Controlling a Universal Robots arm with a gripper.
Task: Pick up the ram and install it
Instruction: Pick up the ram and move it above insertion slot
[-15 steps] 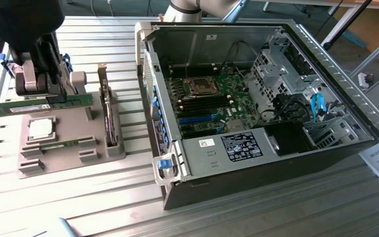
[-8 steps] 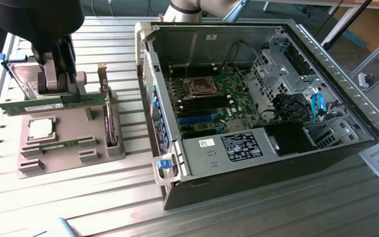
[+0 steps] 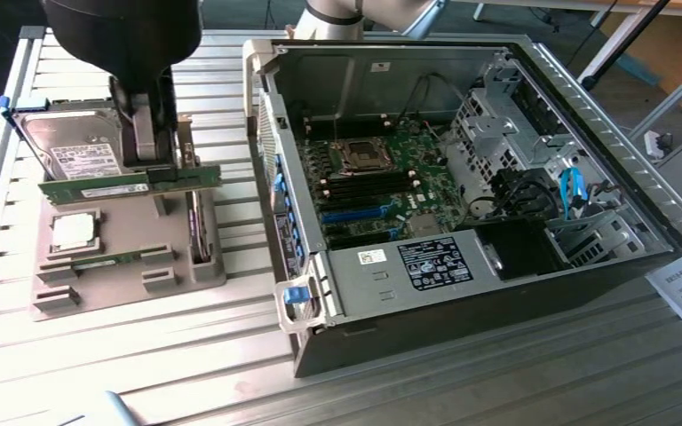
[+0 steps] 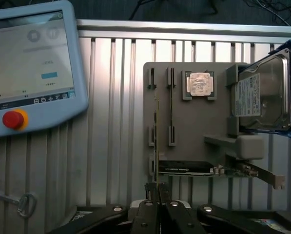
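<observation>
The end effector (image 3: 161,169) is clamped on the ram (image 3: 86,189), a long, thin green board. It is held level, apparently lifted clear of the grey moulded tray (image 3: 116,286) on the ribbed metal desk (image 3: 234,342).

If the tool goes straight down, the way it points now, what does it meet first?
Most likely the gray tray beneath it. The tool holds the ram, whose lower edge would reach the tray first; depth is unclear.
</observation>
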